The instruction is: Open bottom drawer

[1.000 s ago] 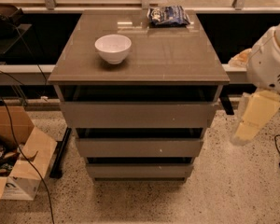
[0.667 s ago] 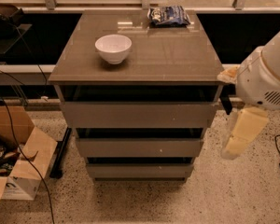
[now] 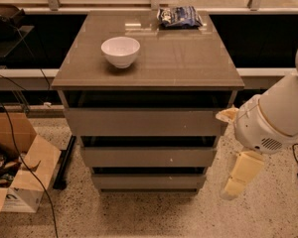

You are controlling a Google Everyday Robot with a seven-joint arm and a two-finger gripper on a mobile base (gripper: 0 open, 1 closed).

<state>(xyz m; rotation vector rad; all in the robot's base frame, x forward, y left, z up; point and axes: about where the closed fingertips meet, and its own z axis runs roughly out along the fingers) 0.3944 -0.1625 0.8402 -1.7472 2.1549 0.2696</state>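
Gripper (image 3: 240, 176) is lower and closer to the cabinet (image 3: 154, 58) than a second ago, now hanging just right of the cabinet's lower right corner, level with the bottom two drawers. It is a cream, blocky, slanted piece under the rounded white arm housing (image 3: 270, 120). How far the jaws are open: fully. It holds nothing and touches nothing; a gap of floor shows between it and the cabinet.

Bottom drawer (image 3: 149, 181) sits lowest in the cabinet, just above the floor, and looks closed. Its front is plain, flat, matte grey-brown with no handle, the slimmest and shortest of the three. The long axis runs left-right across the cabinet and the face points toward the camera.

Middle drawer (image 3: 149, 156) above it has a tiny white speck. Top drawer (image 3: 144, 122) is the tallest and widest.

Cabinet top is glossy grey-brown. White round bowl (image 3: 120, 51) sits left of its centre; a dark crinkly snack bag (image 3: 180, 17) lies at its back edge. Open cardboard box (image 3: 20, 167) stands left of the cabinet on the speckled floor (image 3: 154, 214).
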